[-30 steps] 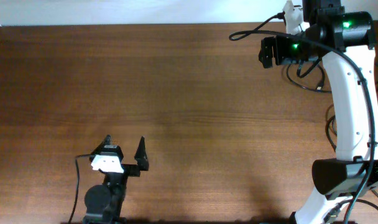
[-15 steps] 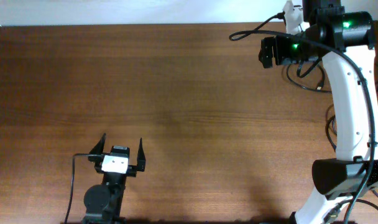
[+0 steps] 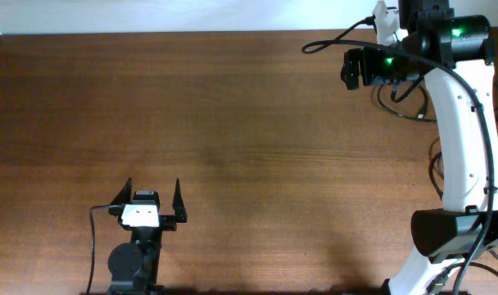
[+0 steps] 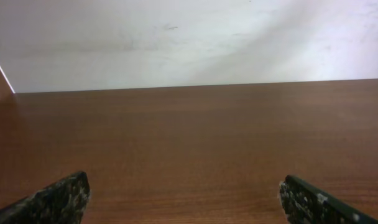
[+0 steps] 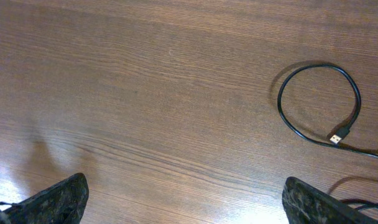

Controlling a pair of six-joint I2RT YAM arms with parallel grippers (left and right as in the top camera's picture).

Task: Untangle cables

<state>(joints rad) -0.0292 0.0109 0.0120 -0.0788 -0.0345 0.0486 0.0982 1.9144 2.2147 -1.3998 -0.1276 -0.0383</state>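
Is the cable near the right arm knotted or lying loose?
Loose: the cable forms a single open loop with its plug end free; no knot shows.

Right gripper (image 5: 184, 186) over the table (image 5: 176, 93), jaws spread wide, dark fingers (image 5: 58, 199) in the two lower corners with plain wood grain between them. Off to the right a thin black cable (image 5: 280, 99) lies flat in one open loop; its small plug (image 5: 337, 136) sits at the loop's lower right; the cord trails off the right edge.
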